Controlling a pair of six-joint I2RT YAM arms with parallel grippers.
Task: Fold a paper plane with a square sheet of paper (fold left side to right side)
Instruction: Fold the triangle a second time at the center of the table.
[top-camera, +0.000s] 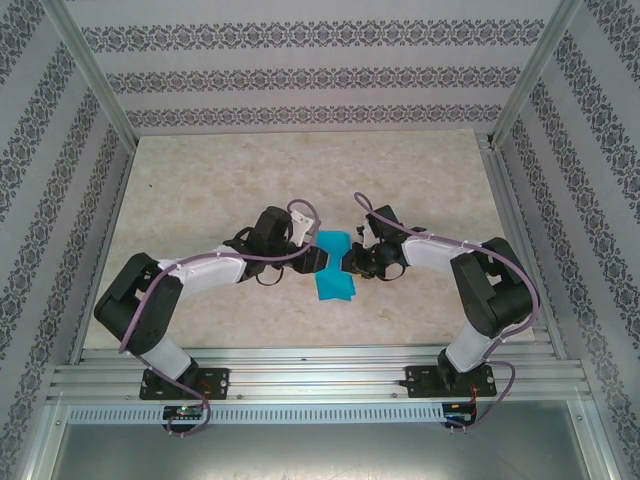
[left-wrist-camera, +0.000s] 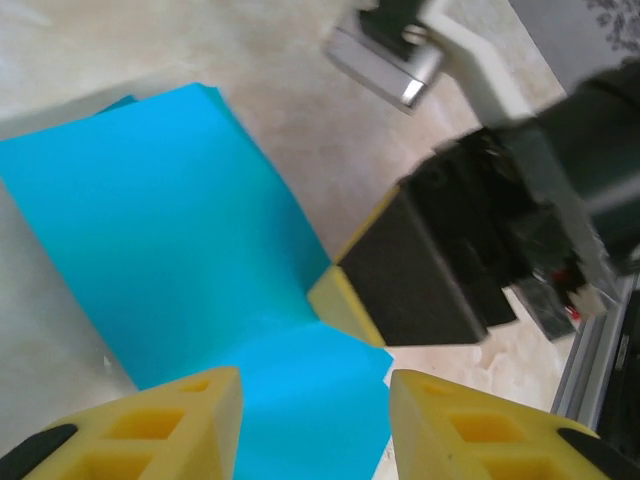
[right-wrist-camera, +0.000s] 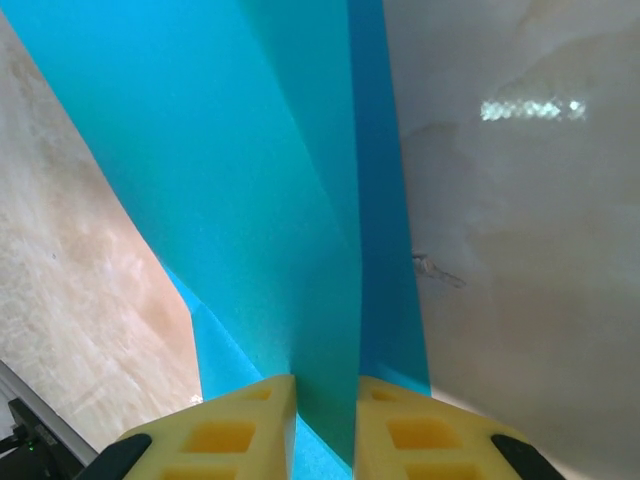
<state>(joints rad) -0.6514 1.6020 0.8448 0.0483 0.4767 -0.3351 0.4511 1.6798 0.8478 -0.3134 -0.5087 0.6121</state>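
1. The thin turquoise-blue sheet of paper lay mid-way across the pale marbled table, directly between the two arm tips. It was already creased, not flat and square.
2. Right gripper: jaws nearly together, with a raised ridge of the sheet running straight into the narrow gap. I read this as a pinch on that fold, though the contact sat at the frame's bottom edge and was hard to confirm.
3. Left gripper: jaws apart, well above the near part of the sheet, with blue showing in the gap. Nothing was gripped.
4. In the left wrist view, a yellow-and-black finger of the right gripper met the sheet's edge just where a crease kinked it.
5. Judgement: the right pinch probably served to hold up a flap. The open left jaws were too high to press the sheet down so it would not slide.
6. Progress: early folding. No dart outline or wings had formed.
7. Risk: paper this thin could buckle or slip out of the pinch and skew the crease.
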